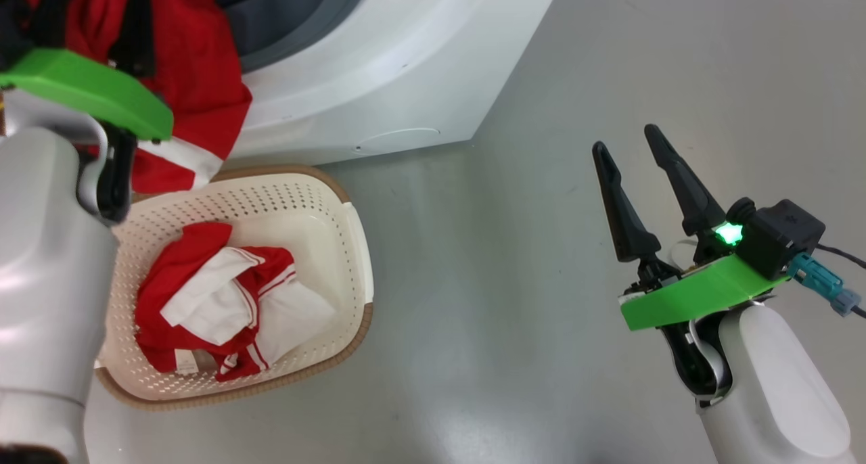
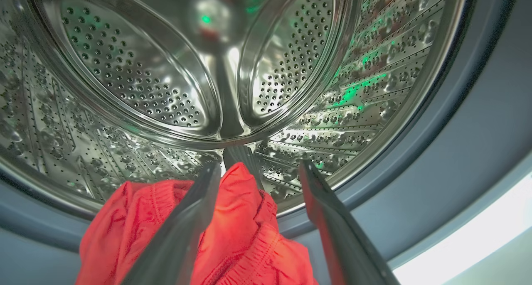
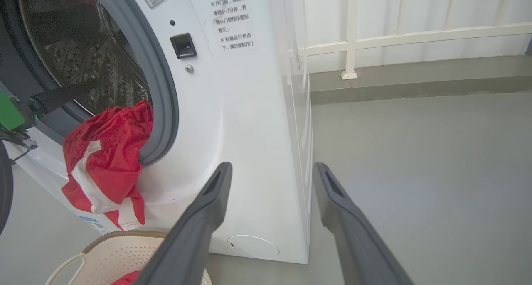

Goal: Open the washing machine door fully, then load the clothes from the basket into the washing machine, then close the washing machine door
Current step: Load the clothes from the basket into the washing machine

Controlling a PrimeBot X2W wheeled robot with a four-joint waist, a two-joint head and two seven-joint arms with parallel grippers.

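The washing machine stands with its round opening uncovered; a dark curved edge at the far left looks like part of the washing machine door swung open. A red garment with white stripes hangs over the grey seal, half in the steel drum and half down the front. My left gripper is open at the drum's mouth, one finger lying on that garment. More red and white clothes lie in the cream basket on the floor below. My right gripper hangs open and empty to the right.
Grey floor stretches between the basket and my right arm. A white railing and a low step run behind the machine's right side. The round white filter cap sits low on the machine's front.
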